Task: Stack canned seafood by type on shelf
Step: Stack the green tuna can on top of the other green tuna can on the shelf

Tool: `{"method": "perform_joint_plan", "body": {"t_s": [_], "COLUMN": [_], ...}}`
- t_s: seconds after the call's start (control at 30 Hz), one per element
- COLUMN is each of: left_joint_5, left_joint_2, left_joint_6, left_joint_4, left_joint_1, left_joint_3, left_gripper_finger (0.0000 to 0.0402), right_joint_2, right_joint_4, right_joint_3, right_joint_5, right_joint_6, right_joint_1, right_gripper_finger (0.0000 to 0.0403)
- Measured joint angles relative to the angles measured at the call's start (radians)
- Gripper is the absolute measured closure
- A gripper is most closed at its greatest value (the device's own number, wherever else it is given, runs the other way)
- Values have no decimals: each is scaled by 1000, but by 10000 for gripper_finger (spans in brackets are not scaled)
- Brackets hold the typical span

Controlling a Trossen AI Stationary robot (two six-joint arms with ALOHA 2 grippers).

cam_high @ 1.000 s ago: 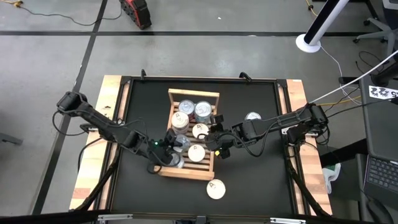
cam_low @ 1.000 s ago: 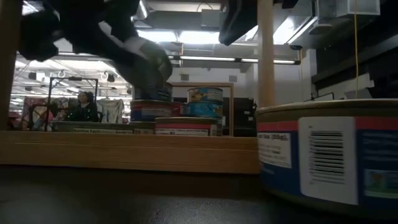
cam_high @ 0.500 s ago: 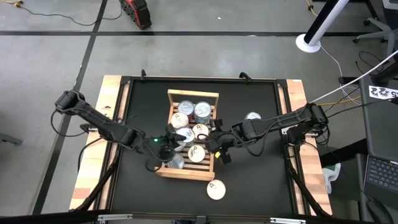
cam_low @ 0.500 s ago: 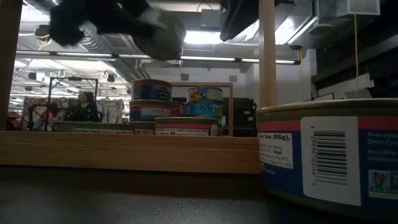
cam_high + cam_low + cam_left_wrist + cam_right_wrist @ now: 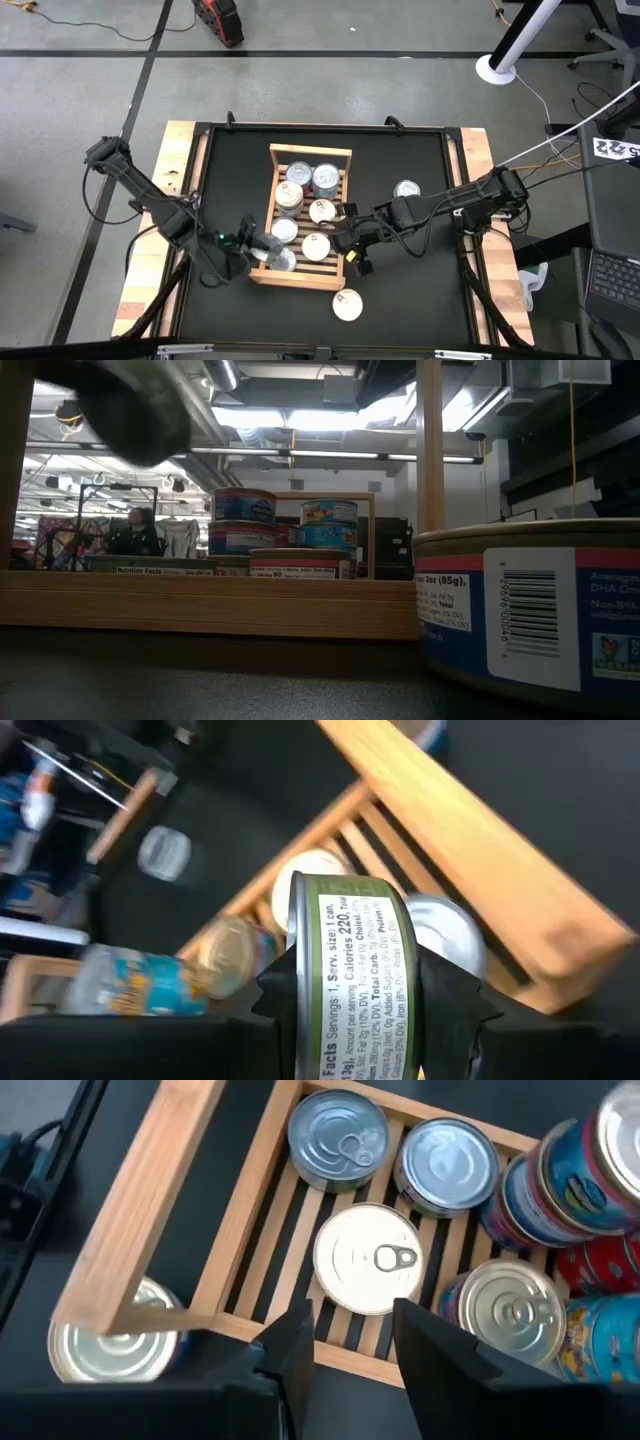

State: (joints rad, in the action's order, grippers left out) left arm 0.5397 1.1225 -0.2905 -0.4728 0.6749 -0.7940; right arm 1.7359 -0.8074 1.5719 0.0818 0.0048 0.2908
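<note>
The wooden slatted shelf [image 5: 309, 222] lies mid-table and carries several round seafood tins, some stacked at its far end [image 5: 312, 177]. My left gripper [image 5: 256, 246] hovers over the shelf's near left corner, shut on a green-labelled tin [image 5: 355, 930]. My right gripper [image 5: 352, 244] stands open above the shelf's near right edge, with a cream-lidded tin [image 5: 368, 1260] below and beyond its fingers. In the low view, blue-labelled tins [image 5: 243, 506] are stacked on the shelf. My left gripper pinches the green-labelled tin between its two fingers, one finger [image 5: 285, 992] on each flat face. The tin stands on edge, its label wall [image 5: 350, 955] facing the wrist camera. It is lifted clear of the shelf.
One silver-lidded tin [image 5: 406, 189] rests on the black mat right of the shelf. Another, with a cream lid [image 5: 347, 305], sits near the front edge and fills the low view's right side [image 5: 530, 610]. Wooden planks [image 5: 180, 180] border the table's left and right sides.
My left gripper has carried the green-labelled tin up and away from the shelf's middle, toward the table's left and near edges, rolling as it went. My right gripper has turned at the wrist while staying over the shelf's right edge.
</note>
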Motion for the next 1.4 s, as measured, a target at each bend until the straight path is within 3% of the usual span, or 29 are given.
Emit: {"method": "perform_joint_plan", "body": {"t_s": [0.3,0.53,1.07,1.4], "left_joint_5": [1,9,2,8], "left_joint_2": [100,169,391,409], "left_joint_6": [37,-83,-326,-452], "left_joint_4": [50,249,592,747], "left_joint_1": [49,35,-64,-115], "left_joint_3": [81,150,176,185], "left_gripper_finger": [271,271,271,271], "right_joint_2": [0,0,0,0], "right_joint_4": [73,103,103,101], "right_joint_3": [0,0,0,0], "right_joint_5": [23,23,23,23], "right_joint_6": [41,-17,-40,-70], "right_joint_1": [-2,-3,-3,-3], "right_gripper_finger": [265,265,265,265]}}
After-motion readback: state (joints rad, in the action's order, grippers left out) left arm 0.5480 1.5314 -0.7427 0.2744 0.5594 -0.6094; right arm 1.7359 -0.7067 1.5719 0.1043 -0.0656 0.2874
